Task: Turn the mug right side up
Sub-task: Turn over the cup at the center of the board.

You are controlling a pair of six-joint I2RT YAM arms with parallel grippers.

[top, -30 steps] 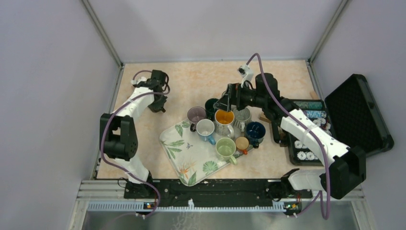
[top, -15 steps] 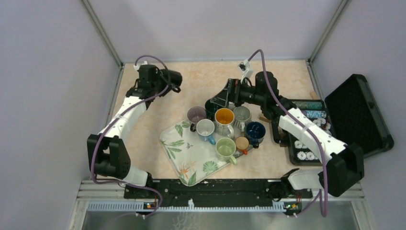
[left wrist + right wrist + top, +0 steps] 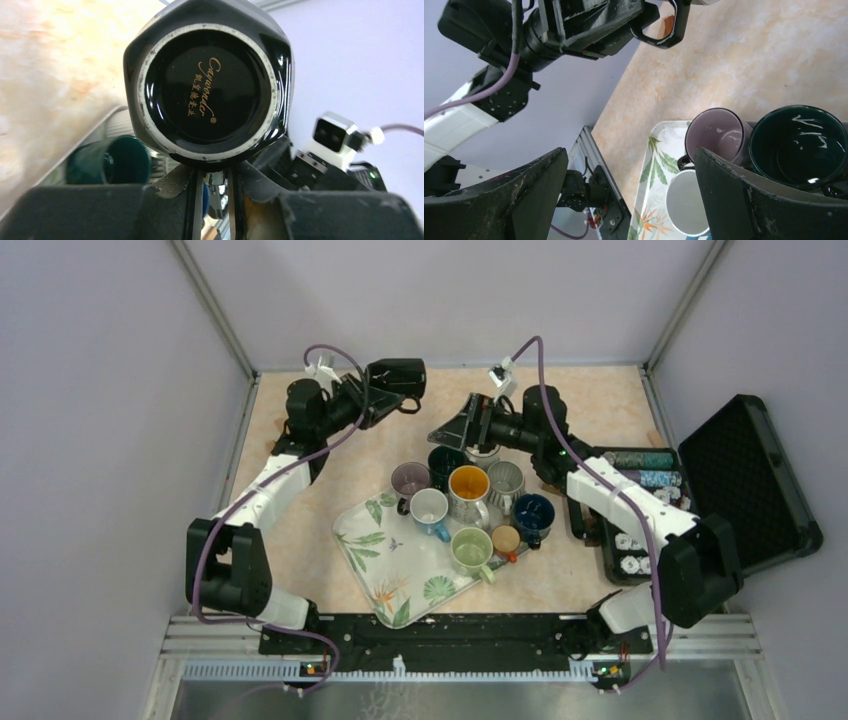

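Left wrist view says it best: the black mug [image 3: 207, 90] is held up in the air with its stamped base pointed straight at the lens, so it's carried on its side and not yet turned upright. The left pincer [image 3: 216, 185] is pinched narrow on it low down. Exactly which part is gripped can't be made out.

From the top view the mug is seen hanging over the far part of the table [image 3: 590, 400], toward the far left corner and beyond the tray [image 3: 365, 540]. The right pincer [image 3: 462, 430] is spread wide with nothing in it, parked over the tray's far end just above the dark green mug [image 3: 799, 145].

Stuff that could go sideways, probably:

- A heavy glazed mug held by such a thin pinch could swing or slip while it's rotated, and a drop onto the table or the crowd of mugs below would likely chip something.
- The two pincers are near each other, so a knock could be caused by a wide wrist roll.
- The tray's far right part is packed, lilac mug [image 3: 716, 135] and white mug [image 3: 686, 200] included, so neighbours could get shoved if a set-down is attempted there.
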